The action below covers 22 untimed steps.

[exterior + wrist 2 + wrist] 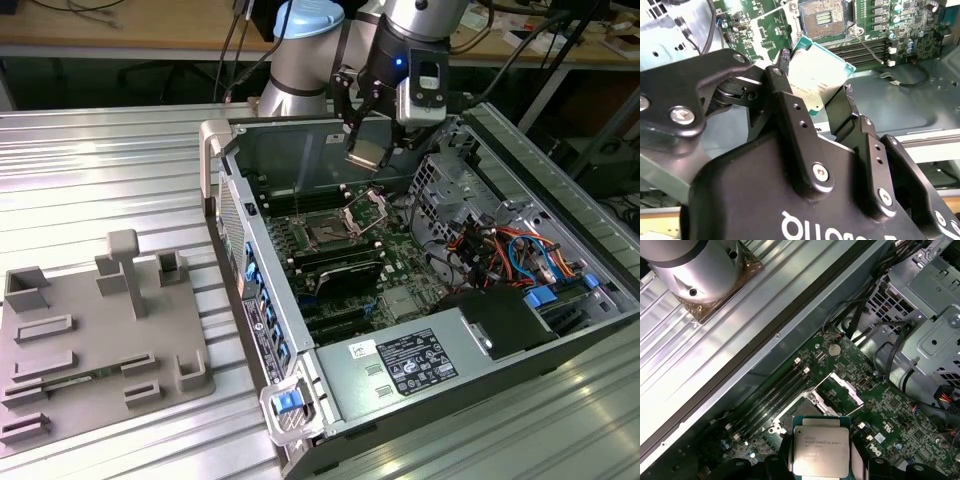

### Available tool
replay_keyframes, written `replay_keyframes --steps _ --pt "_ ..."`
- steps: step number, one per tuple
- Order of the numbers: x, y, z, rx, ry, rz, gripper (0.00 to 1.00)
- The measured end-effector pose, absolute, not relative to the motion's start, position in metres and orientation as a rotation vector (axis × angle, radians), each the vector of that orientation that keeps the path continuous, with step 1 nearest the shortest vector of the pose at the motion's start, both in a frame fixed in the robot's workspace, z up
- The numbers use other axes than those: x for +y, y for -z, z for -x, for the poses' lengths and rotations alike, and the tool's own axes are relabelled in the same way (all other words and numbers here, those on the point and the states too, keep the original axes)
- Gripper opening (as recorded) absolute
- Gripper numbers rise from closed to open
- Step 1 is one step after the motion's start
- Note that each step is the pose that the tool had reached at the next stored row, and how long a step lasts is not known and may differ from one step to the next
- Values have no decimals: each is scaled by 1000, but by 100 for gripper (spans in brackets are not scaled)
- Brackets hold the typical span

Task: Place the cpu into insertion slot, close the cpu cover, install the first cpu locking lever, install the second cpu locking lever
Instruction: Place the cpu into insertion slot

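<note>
My gripper (366,150) hangs above the open computer case (262,330), shut on the cpu (365,156), a flat square chip with a silvery top. In both wrist views the black fingers (790,115) clamp the cpu (821,70) (820,450) by two opposite edges. The insertion slot (325,233) lies open on the green motherboard below and a little towards the exterior view's left. The cpu cover (366,208) (841,389) stands raised beside the slot. The bare slot (822,16) shows in the second wrist view, with a thin wire locking lever (868,46) standing loose next to it.
Memory slots (340,262) run beside the socket. A metal drive cage (450,185) and bundled cables (510,250) sit at the exterior view's right, and a power supply (410,362) lies at the near end. A grey parts fixture (100,330) lies on the ribbed table.
</note>
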State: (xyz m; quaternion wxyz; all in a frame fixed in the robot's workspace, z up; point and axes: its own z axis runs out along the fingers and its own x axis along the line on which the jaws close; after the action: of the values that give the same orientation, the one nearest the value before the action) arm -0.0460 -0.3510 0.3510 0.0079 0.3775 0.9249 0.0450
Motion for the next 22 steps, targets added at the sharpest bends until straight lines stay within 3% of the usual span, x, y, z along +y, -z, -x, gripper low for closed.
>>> replay_keyframes --steps 22 --pt "-351 -345 48 2723 -136 -1507 55"
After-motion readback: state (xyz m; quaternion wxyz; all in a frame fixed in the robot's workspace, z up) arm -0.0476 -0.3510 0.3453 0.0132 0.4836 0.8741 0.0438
